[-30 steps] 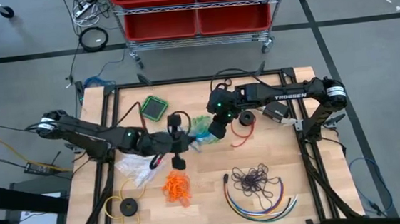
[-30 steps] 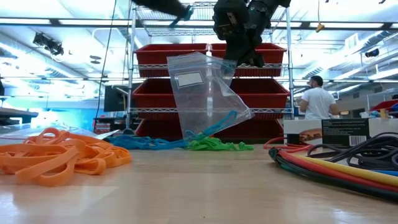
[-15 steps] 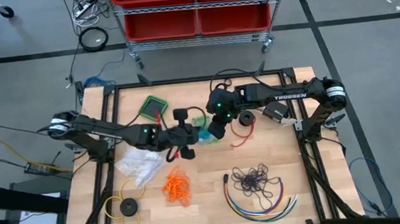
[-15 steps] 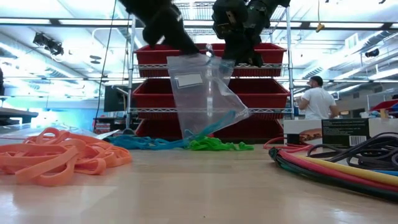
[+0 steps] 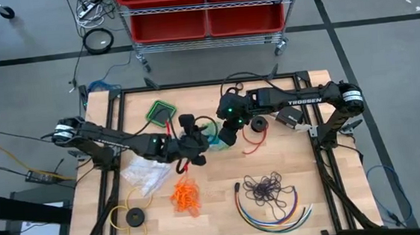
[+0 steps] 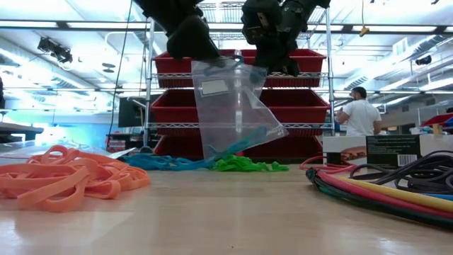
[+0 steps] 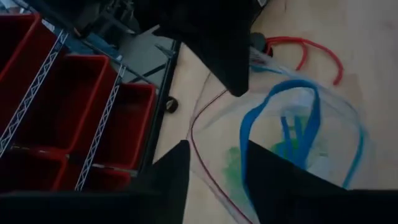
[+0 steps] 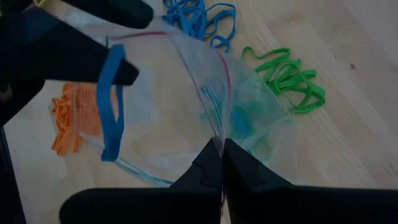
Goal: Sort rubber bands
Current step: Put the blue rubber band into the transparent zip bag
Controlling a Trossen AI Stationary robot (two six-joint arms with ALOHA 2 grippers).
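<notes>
One blue rubber band (image 8: 112, 102) hangs off the left hand (image 8: 93, 59) — over the bag (image 8: 186, 118).

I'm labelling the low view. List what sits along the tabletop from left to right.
Orange bands → blue bands → clear bag, held up off the table → green bands → box → cables.

My left gripper (image 5: 195, 144) and right gripper (image 5: 226, 136) meet at the bag (image 6: 230, 106) mid-bench (image 5: 312, 177). One pile of rubber bands (image 5: 185, 195) lies before the bag, the cables (image 5: 273, 202) to its right.
</notes>
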